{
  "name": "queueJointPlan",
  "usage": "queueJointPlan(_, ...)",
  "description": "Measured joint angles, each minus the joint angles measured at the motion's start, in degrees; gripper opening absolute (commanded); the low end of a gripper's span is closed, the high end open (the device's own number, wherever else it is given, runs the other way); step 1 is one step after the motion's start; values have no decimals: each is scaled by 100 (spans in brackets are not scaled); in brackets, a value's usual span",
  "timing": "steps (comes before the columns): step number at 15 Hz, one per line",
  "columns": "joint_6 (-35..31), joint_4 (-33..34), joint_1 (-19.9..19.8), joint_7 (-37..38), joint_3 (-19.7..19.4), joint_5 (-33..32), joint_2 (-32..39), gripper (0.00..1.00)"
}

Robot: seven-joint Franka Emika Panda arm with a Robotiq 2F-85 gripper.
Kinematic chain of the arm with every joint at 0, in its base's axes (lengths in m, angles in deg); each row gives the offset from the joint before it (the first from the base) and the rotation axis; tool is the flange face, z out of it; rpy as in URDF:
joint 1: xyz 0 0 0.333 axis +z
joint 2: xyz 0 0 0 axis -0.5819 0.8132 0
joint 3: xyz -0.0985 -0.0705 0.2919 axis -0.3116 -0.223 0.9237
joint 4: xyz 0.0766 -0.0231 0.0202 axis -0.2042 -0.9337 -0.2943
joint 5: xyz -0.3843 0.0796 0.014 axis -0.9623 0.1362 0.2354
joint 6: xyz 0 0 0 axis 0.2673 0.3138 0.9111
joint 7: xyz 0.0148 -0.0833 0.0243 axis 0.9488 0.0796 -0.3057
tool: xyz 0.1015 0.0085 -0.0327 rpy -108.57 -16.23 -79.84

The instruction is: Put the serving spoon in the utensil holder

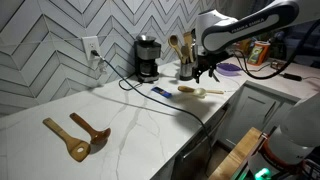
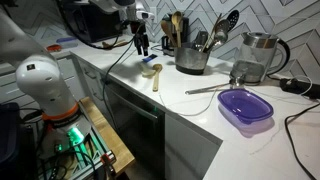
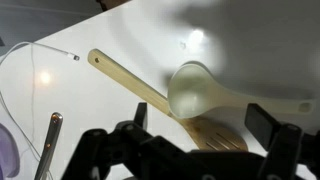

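The serving spoon (image 3: 200,90) is pale cream and lies on the white counter. Its bowl rests across a wooden slotted spatula (image 3: 125,80). It also shows in both exterior views (image 1: 196,91) (image 2: 151,69). The utensil holder (image 1: 186,71) is a small dark grey pot with several utensils standing in it, beside the black coffee maker (image 1: 147,58). It also shows in an exterior view (image 2: 191,60). My gripper (image 3: 200,125) is open and empty. It hangs above the counter near the spoon's bowl, not straight over it, in both exterior views (image 1: 205,72) (image 2: 141,43).
A purple bowl (image 2: 245,105) and a metal spoon (image 2: 205,89) lie further along the counter, near a glass kettle (image 2: 258,55). Two wooden utensils (image 1: 76,136) lie at the far end. A black cable (image 1: 175,103) crosses the counter.
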Motion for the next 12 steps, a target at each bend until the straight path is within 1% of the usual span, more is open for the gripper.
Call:
queueJointPlan(9, 0, 0, 0, 0, 0, 0, 0, 100)
queueJointPlan(12, 2, 0, 23, 0, -103, 2, -1, 100)
